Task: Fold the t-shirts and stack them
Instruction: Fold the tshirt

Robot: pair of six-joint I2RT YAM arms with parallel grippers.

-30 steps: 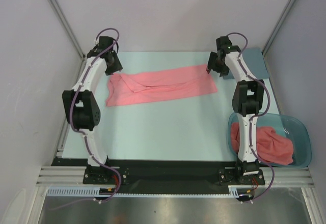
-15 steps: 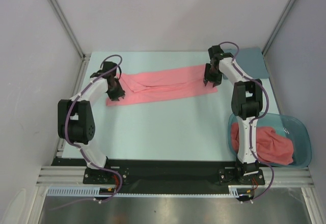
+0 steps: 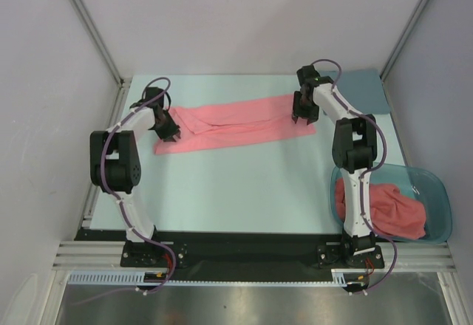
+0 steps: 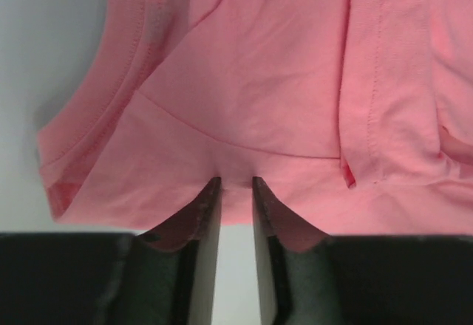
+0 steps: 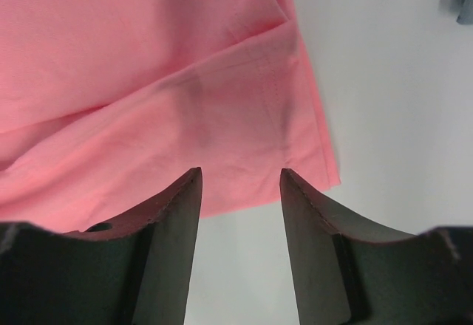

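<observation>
A long folded pink t-shirt [image 3: 235, 122] lies across the far surface [image 3: 244, 185]. The left pincer [image 4: 236, 185], narrow, is just above its edge; the right pincer [image 5: 240, 173] hovers wide over the other end.

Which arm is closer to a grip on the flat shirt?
Left. The left gripper is nearly shut with the shirt hem at its tips; the right gripper is open, its tips over fabric.

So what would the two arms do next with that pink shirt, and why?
Probably close the left tool on the shirt. It looks nearly shut, fingers just above the fabric, while the right tool still looks open over the other end. Both ends must be held before lifting to fold.
</observation>
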